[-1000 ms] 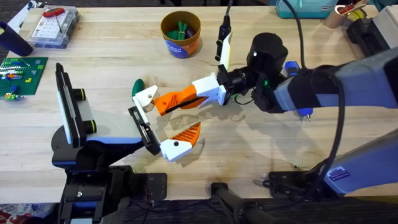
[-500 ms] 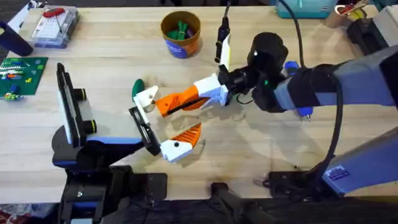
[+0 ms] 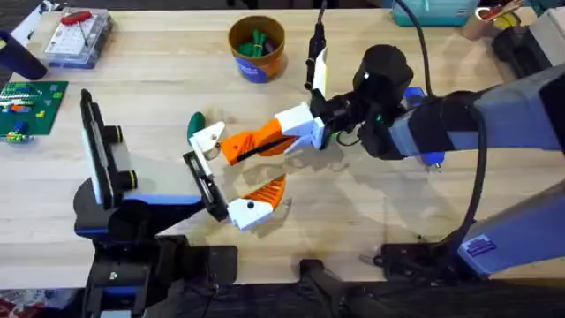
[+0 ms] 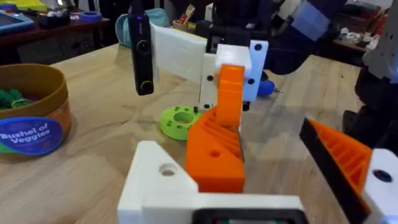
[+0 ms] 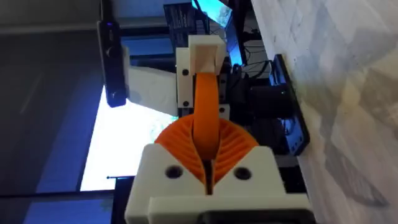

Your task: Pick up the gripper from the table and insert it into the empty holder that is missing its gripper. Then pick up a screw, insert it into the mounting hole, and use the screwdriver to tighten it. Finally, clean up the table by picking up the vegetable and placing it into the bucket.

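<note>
The right tool, pinching the gripper, points left across mid-frame; the holder lies just left of it, on the left tool.

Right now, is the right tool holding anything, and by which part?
Yes. The right tool is shut on the loose gripper, clamping its orange wedge tip; the white block at its other end is the holder.

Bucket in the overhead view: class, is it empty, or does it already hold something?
Not empty. The bucket has green pieces lying inside its rim, seen from overhead; exactly what they are cannot be told.
</note>
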